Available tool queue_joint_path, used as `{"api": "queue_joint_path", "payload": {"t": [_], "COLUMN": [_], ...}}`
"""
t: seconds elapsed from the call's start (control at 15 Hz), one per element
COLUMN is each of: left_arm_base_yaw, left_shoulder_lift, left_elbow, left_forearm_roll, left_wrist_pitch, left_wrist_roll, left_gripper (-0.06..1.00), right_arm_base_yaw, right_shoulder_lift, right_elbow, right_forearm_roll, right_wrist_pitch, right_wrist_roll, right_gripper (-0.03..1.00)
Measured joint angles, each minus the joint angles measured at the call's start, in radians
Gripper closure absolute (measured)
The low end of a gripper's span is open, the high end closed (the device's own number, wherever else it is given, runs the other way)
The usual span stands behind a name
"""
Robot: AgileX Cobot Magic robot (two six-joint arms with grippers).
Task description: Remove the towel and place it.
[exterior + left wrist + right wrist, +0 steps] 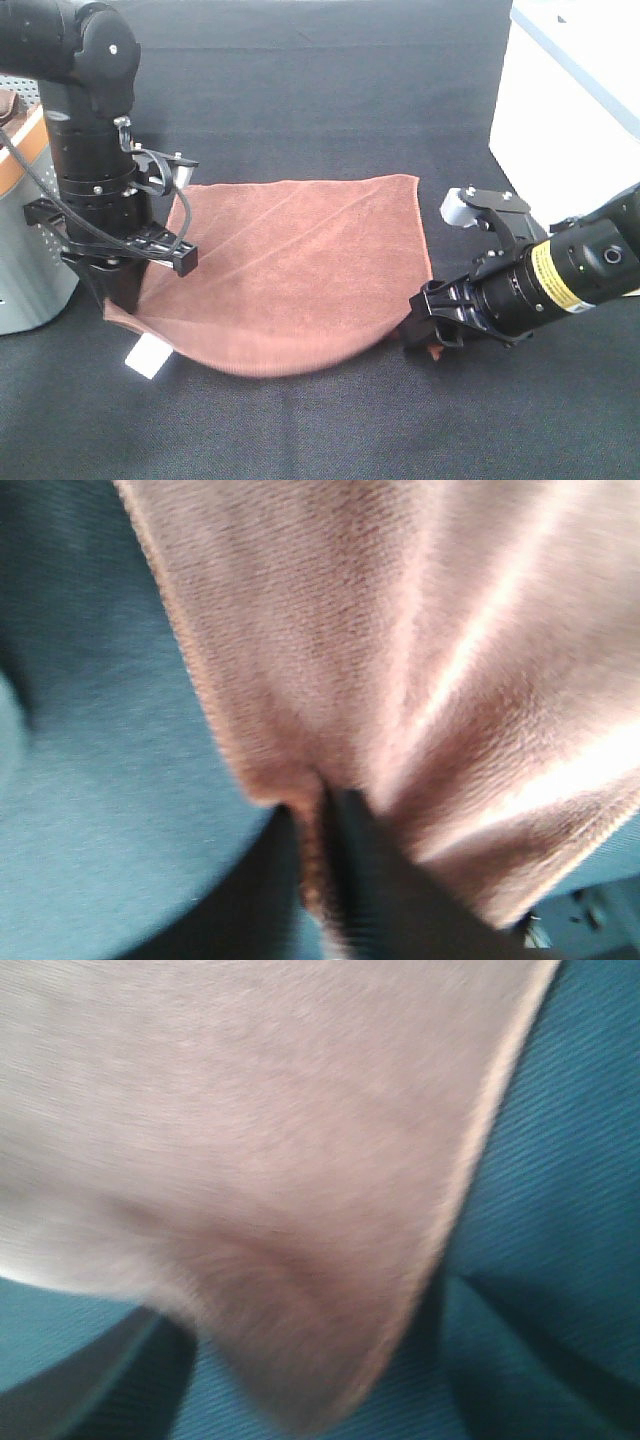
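The reddish-brown towel (290,270) is stretched out over the black table, its front edge sagging in a curve. My left gripper (120,295) points down and is shut on the towel's front left corner. In the left wrist view the towel (400,650) bunches into folds where a dark finger (375,890) pinches it. My right gripper (422,338) lies low and is shut on the towel's front right corner. A scrap of red shows under it. The right wrist view shows the towel (260,1160) and its lighter hem close up and blurred.
A grey basket (25,260) with an orange band stands at the left edge, right beside my left arm. A white box (570,90) fills the back right corner. A white label (148,357) lies at the towel's front left corner.
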Motion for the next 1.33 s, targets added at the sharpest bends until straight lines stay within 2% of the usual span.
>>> {"api": "queue_joint_path", "payload": {"t": [0.07, 0.27, 0.33, 0.6, 0.87, 1.33], "left_arm_base_yaw": [0.000, 0.000, 0.000, 0.000, 0.000, 0.000], "left_shoulder_lift": [0.000, -0.002, -0.007, -0.110, -0.262, -0.651], "left_elbow": [0.000, 0.000, 0.000, 0.006, 0.006, 0.007], "left_forearm_roll": [0.000, -0.012, -0.014, -0.022, -0.023, -0.024], "left_wrist_pitch": [0.000, 0.004, 0.004, 0.005, 0.005, 0.010], "left_wrist_roll": [0.000, 0.031, 0.034, 0.037, 0.037, 0.037], "left_gripper": [0.73, 0.32, 0.28, 0.26, 0.26, 0.25], "right_arm_base_yaw": [0.000, 0.000, 0.000, 0.000, 0.000, 0.000], "right_shoulder_lift": [0.000, -0.021, -0.038, -0.171, -0.293, -0.471], "right_elbow": [0.000, 0.047, 0.068, 0.136, 0.139, 0.140], "right_forearm_roll": [0.000, 0.008, 0.009, 0.000, -0.001, -0.003], "right_wrist_pitch": [0.000, -0.022, -0.023, -0.025, -0.082, -0.398], "right_wrist_roll": [0.000, 0.031, 0.033, 0.047, 0.085, 0.090], "right_gripper": [0.28, 0.14, 0.13, 0.11, 0.11, 0.11]}}
